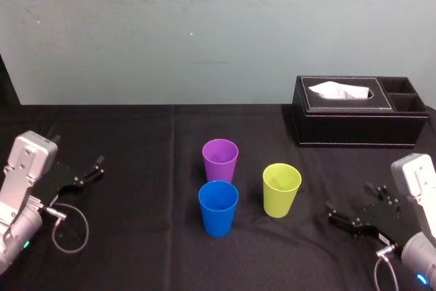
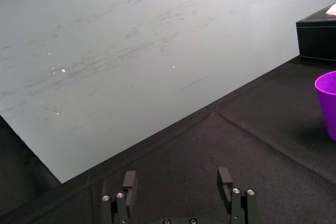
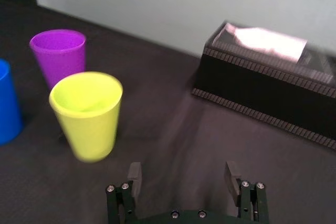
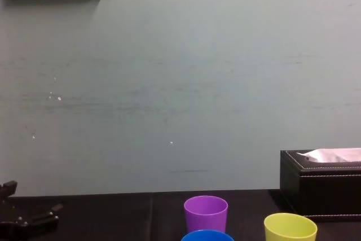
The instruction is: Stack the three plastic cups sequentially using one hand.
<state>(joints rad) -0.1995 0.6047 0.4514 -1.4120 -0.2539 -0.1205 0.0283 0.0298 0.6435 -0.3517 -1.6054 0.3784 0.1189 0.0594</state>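
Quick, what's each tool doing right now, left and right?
Left tool: open, holding nothing, parked off to the left.
Right tool: open, holding nothing, facing the yellow-green cup.

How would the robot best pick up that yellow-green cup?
Probably grip the yellow-green cup by its wall just under the rim, coming from the right with the right pincer: it stands upright, widening upward, and the blue cup stands on its other side.

Smooth plastic: purple cup (image 1: 220,158), blue cup (image 1: 218,207), yellow-green cup (image 1: 281,189). Matt black tablecloth (image 1: 136,236). Stitched black leather tissue box (image 1: 354,129).
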